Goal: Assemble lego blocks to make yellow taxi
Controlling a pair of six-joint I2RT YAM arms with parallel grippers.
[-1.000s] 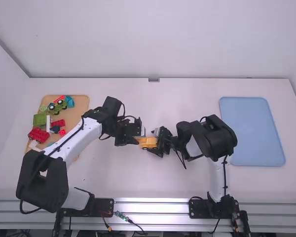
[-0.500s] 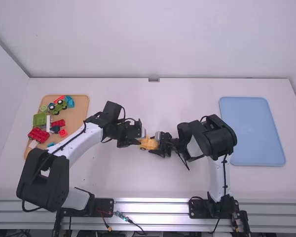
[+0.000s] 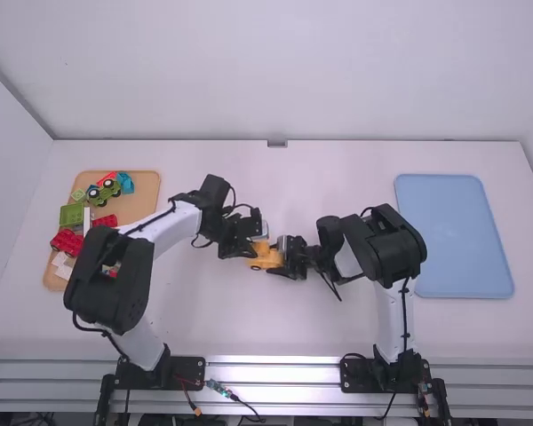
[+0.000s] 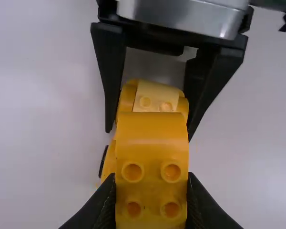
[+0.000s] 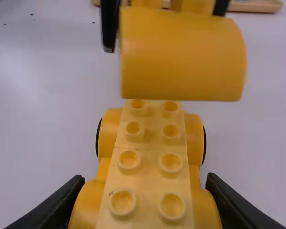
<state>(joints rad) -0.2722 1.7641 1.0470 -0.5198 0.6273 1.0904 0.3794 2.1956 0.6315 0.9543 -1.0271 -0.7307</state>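
- Well, two robot arms meet over one white table (image 3: 293,328).
- The left gripper (image 3: 252,252) has its two fingers pinched on one yellow block (image 4: 151,157). The block has a round, smooth part, and four bumps show in the left wrist view.
- The right gripper (image 3: 284,257) has its two fingers pinched on one yellow car bottom (image 5: 152,164). Eight bumps show on its pale yellow top in the right wrist view, in two rows of four. Two wheels show there, one on each side.
- Both yellow things are near the middle of the table, between the two arms. It is hard to tell if they touch.
- One wooden tray (image 3: 142,200) is on the left side of the table. On it are one green car (image 3: 104,192) with two black wheels showing, one flat green block (image 3: 71,215), and some red, blue and white blocks. The left arm hides part of the tray, so those can't all be counted.
- One blue tray (image 3: 453,235) lies on the right side of the table.
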